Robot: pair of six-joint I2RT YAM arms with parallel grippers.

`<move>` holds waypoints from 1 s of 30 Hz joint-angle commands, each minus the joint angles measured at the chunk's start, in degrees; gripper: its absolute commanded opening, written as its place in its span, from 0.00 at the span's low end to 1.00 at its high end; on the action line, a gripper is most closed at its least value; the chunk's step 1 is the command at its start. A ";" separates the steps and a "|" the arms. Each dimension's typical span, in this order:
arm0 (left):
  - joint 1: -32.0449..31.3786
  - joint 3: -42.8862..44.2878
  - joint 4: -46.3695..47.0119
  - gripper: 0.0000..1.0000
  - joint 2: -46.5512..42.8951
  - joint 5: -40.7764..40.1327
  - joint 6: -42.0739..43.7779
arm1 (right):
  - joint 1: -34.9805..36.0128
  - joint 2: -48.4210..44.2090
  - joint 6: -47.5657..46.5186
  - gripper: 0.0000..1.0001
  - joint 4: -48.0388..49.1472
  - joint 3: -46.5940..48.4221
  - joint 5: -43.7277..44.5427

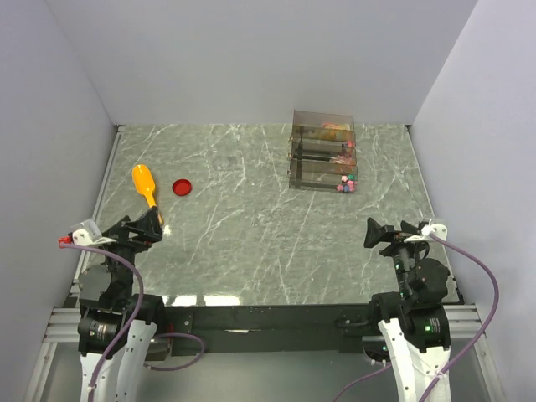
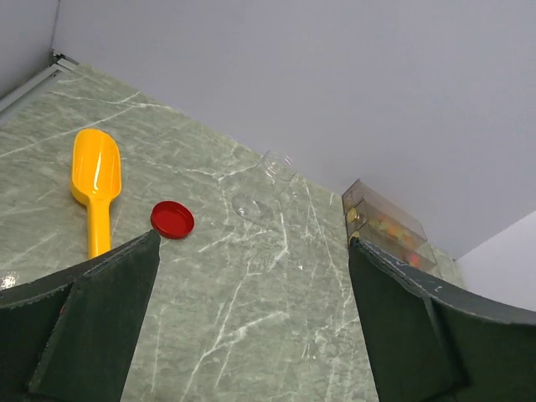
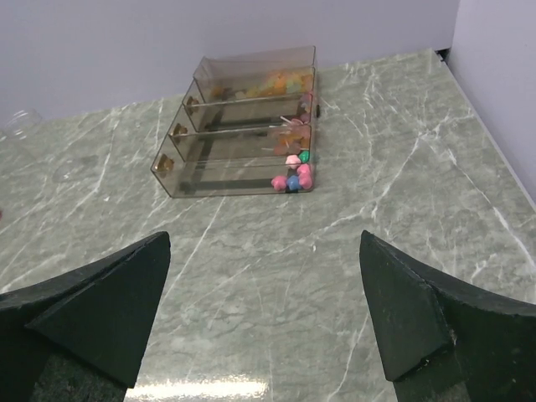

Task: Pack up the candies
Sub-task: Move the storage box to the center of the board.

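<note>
**A:** Start at the left. Where does everything sit, measured from the tiered box [image 1: 323,151]?

**B:** The left tool [image 2: 253,251] is farthest from the box, well off to its left and nearer the arm bases. Its jaws are spread wide and hold nothing. The yellow scoop [image 1: 144,184] lies flat on the surface [image 1: 251,251] just ahead of that tool. Its long axis runs near to far, with the handle end toward the tool and the bowl pointing away.

**A:** What lies between the scoop and the box?

**B:** The red lid [image 1: 182,188] lies just beside the scoop, on the box side. The left wrist view also shows a clear vessel [image 2: 270,172] between the lid and the box. I cannot tell what sort it is.

**A:** And the candies [image 3: 293,177]?

**B:** They are inside the box, gathered at the right end of its stepped compartments. The rear step holds orange and yellow ones, and the front step holds pink and blue-green ones.

**A:** What about the right tool [image 3: 264,243]?

**B:** It is released too, with its jaws apart and empty. It sits on the near side of the box and slightly to the right.

**A:** So which arm is nearer?

**B:** The right arm is nearer the candies, and the left arm is nearer the scoop. I judge that nothing is packed yet. If the scoop is to be used, the left tool would need to close across its handle.
</note>
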 commanded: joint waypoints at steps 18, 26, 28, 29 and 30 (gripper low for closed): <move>0.29 -2.90 3.50 0.99 -9.98 0.88 -0.18 | 0.61 -2.27 6.69 1.00 2.62 4.83 5.43; -0.77 -2.73 2.09 0.99 -9.98 -2.73 -0.97 | 0.69 28.84 14.34 1.00 3.30 14.59 3.68; -1.12 -2.73 2.18 0.99 -10.07 -2.56 -0.28 | 0.70 36.05 15.39 1.00 5.86 14.94 3.15; -1.30 -2.81 2.35 0.99 -10.07 -2.21 -0.19 | 0.78 38.42 16.36 1.00 8.57 15.29 2.80; -1.56 -2.90 2.35 0.99 -9.98 -2.12 -0.10 | 0.70 42.97 16.37 1.00 9.99 15.90 2.27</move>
